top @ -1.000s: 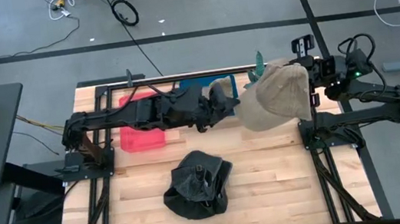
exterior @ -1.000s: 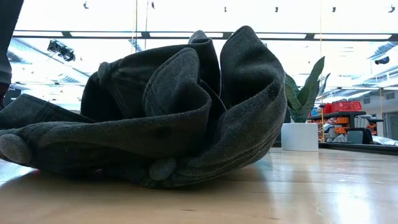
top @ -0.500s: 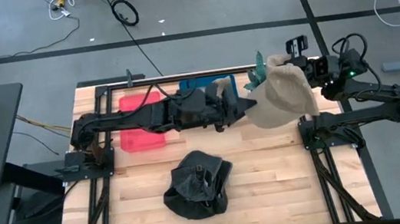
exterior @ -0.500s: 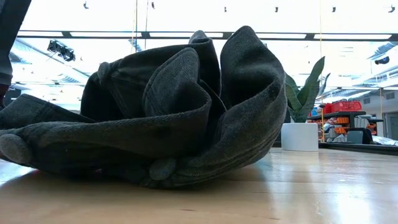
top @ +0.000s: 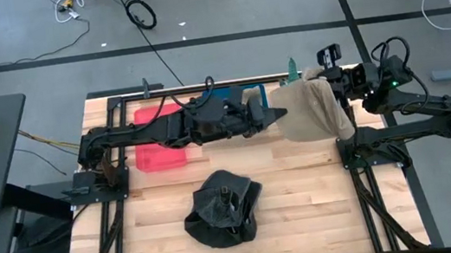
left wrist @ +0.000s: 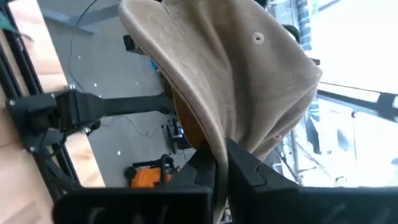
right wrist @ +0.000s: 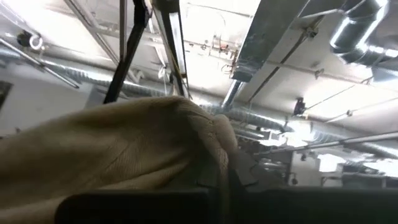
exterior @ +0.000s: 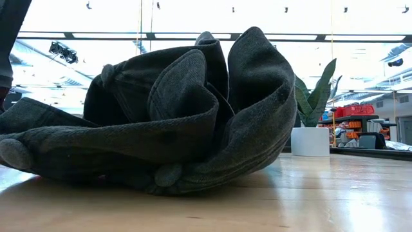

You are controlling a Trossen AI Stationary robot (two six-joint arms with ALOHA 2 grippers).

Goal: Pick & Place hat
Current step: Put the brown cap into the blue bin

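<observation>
The left gripper [top: 281, 112] has just clamped its fingers [left wrist: 249, 168] onto the tan hat's [top: 315, 110] edge, while the right gripper [top: 324, 72] stays pinched on the far side, so the hat hangs between both, likely mid-handover.

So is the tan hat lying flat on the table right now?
No, the tan hat hangs in the air, pinched between the left hand and right hand above the table.
</observation>
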